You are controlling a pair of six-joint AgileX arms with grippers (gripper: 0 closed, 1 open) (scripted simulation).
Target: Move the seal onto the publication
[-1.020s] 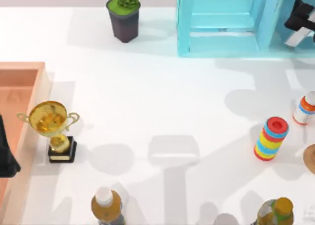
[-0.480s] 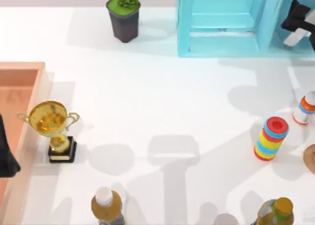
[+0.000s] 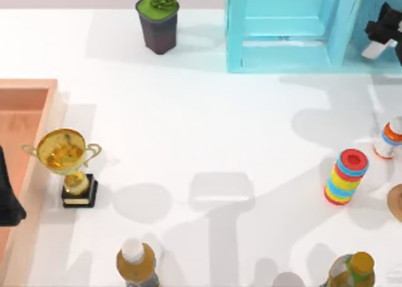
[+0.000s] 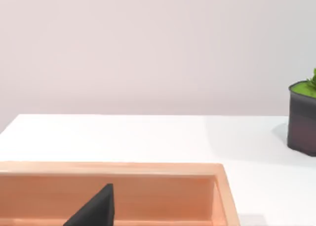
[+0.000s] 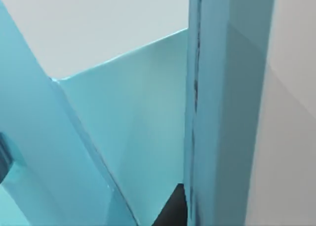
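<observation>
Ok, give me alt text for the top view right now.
White table seen from above: light-blue shelf unit at the far edge with the right arm beside it, potted succulent to its left. Gold trophy stands by a wooden tray at left; striped ring stack at right.

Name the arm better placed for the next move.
Probably right: the right gripper hangs at the blue shelf unit at the table's far right; the left arm is parked over the wooden tray at left.

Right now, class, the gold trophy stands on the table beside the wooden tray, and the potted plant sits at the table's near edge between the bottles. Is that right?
Not quite. The top view shows the potted plant at the far edge, left of the blue shelf, not between the bottles. The gold trophy does stand beside the wooden tray.
</observation>
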